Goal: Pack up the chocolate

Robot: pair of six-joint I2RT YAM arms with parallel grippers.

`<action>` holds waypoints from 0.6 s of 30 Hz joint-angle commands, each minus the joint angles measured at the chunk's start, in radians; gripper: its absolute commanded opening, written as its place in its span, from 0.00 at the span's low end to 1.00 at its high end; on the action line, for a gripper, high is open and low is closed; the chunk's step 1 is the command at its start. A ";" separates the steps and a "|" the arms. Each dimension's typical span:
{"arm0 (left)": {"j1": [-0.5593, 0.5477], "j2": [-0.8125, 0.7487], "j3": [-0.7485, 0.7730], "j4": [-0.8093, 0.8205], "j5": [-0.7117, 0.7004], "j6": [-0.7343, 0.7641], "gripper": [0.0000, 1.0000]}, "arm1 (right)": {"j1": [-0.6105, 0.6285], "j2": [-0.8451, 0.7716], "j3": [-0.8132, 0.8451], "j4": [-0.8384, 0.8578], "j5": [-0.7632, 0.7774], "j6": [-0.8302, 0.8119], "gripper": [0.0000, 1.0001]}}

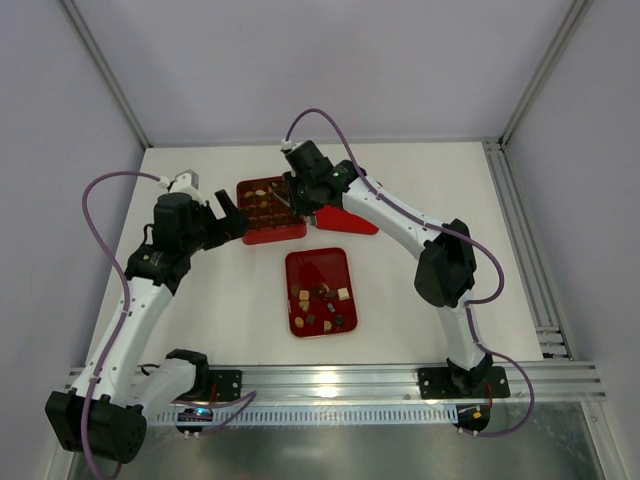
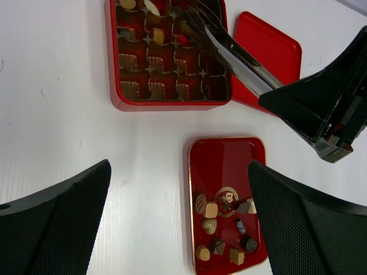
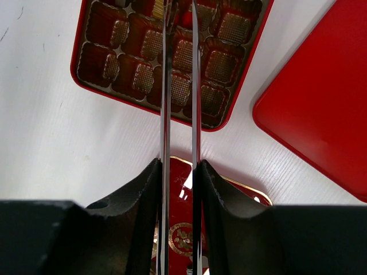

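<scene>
- Top external view first: we've got the white desk (image 1: 230, 310) with both arms reaching in, the left arm (image 1: 140, 290) bent toward the middle and the right arm (image 1: 400, 218) stretched to the far side.
- The red compartmented box (image 1: 275, 237) is the farthest thing. The flat red lid (image 1: 355, 222) lies just beside it on the right, partly under the right arm.
- The red tray (image 1: 318, 268) sits nearer the bases, between the two arms, with its long axis running near to far.
- The right jaws are clamped on a pair of metal tongs (image 2: 235, 60), with one pad pressing each blade. The blades stand a little apart and run diagonally out over the box's right-hand compartments.
- The tips are cut off in the right wrist view, so we can't tell if a piece is pinched there.
- The left jaws are spread wide with nothing in them, hanging beside the box's left edge.
- The chocolate (image 2: 210, 210) is mostly loose at the tray's near end, about ten small pieces. A few pieces (image 2: 159, 35) already sit in the box's far rows, and the near rows look unfilled.
- We reckon the loose pieces lie back toward the bases from the tong tips, so the next pick means drawing the tongs nearward over the tray. The right arm has the tool, so it's the one for the job.
</scene>
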 commanded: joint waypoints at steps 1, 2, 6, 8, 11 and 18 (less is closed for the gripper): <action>0.006 -0.003 -0.003 0.052 0.013 -0.002 1.00 | -0.002 -0.014 0.012 0.043 -0.008 0.008 0.36; 0.006 -0.003 -0.003 0.052 0.012 -0.002 1.00 | -0.002 -0.014 0.014 0.042 -0.011 0.008 0.37; 0.005 -0.003 -0.005 0.052 0.010 -0.002 1.00 | -0.002 -0.025 0.011 0.042 -0.002 0.009 0.37; 0.005 -0.003 -0.005 0.052 0.012 -0.002 1.00 | -0.004 -0.043 0.006 0.042 0.014 0.012 0.37; 0.006 -0.003 -0.005 0.052 0.012 -0.002 1.00 | -0.021 -0.071 -0.007 0.045 0.014 0.018 0.36; 0.006 -0.004 -0.003 0.052 0.012 -0.002 1.00 | -0.131 -0.248 -0.179 0.088 0.006 0.061 0.36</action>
